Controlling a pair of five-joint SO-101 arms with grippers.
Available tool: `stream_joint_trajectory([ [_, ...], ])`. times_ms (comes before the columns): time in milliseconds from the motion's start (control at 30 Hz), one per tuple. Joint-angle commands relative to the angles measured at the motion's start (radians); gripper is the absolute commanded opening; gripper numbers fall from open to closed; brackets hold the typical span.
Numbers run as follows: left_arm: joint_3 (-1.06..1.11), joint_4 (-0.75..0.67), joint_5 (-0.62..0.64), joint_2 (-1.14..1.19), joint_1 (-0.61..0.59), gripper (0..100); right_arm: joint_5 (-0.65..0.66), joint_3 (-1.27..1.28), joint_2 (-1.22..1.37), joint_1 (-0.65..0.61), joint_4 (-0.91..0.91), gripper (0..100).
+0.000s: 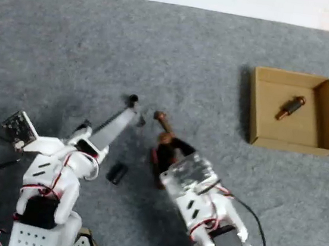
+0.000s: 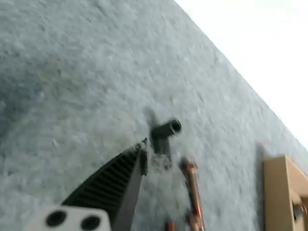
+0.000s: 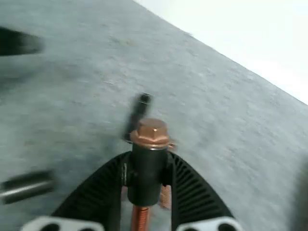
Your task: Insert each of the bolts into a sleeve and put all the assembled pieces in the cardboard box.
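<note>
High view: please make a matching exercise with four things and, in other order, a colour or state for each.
1 cardboard box
2 right hand
3 bare bolt
4 loose sleeve

a black, lying on the grey mat
b shut on a sleeved bolt
c holds one assembled piece
d copper, lying on the grey mat

Pairs: 1-c, 2-b, 3-d, 4-a

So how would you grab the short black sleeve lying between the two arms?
Mid-length, from straight above: the short black cylindrical sleeve lies flat on the grey carpet with its long sides free, so it can be pinched across its width.
</note>
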Motion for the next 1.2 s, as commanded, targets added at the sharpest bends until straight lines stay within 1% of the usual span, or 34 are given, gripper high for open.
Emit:
stream_joint_trajectory([
  [0,0.073,-0.16,0.006,-0.008,-0.047,62,-0.057,-0.007,-0.028,0.194,0.028,0.5],
  [100,0.096,-0.192,0.005,-0.008,-0.048,62,-0.106,-0.09,-0.019,0.395,0.004,0.5],
  [167,0.096,-0.192,0.005,-0.008,-0.048,62,-0.109,-0.124,-0.018,0.476,-0.047,0.5],
  [300,0.096,-0.192,0.005,-0.007,-0.048,62,-0.109,-0.14,0.007,0.529,-0.124,0.5],
  [400,0.096,-0.192,0.005,-0.007,-0.048,62,-0.041,-0.153,0.131,0.542,-0.182,0.5],
  [500,0.099,-0.192,0.003,-0.007,-0.048,62,-0.018,-0.269,0.352,0.584,-0.28,0.5],
  [600,0.101,-0.192,0.003,-0.007,-0.048,62,-0.018,-0.45,0.645,0.647,-0.351,0.5],
  [767,0.101,-0.193,0.003,-0.007,-0.048,62,-0.02,-0.858,1.191,0.688,-0.363,0.5],
  [833,0.102,-0.193,0.003,-0.005,-0.048,62,-0.02,-1.017,1.394,0.711,-0.337,0.5],
  [900,0.102,-0.192,0.003,-0.005,-0.048,62,-0.02,-1.187,1.578,0.736,-0.268,0.5],
  [1033,0.102,-0.192,0.003,-0.005,-0.048,62,-0.02,-1.537,1.874,0.779,-0.042,0.5],
  [1167,0.102,-0.192,0.003,-0.004,-0.044,62,-0.02,-1.824,2.049,0.808,0.183,0.6],
])
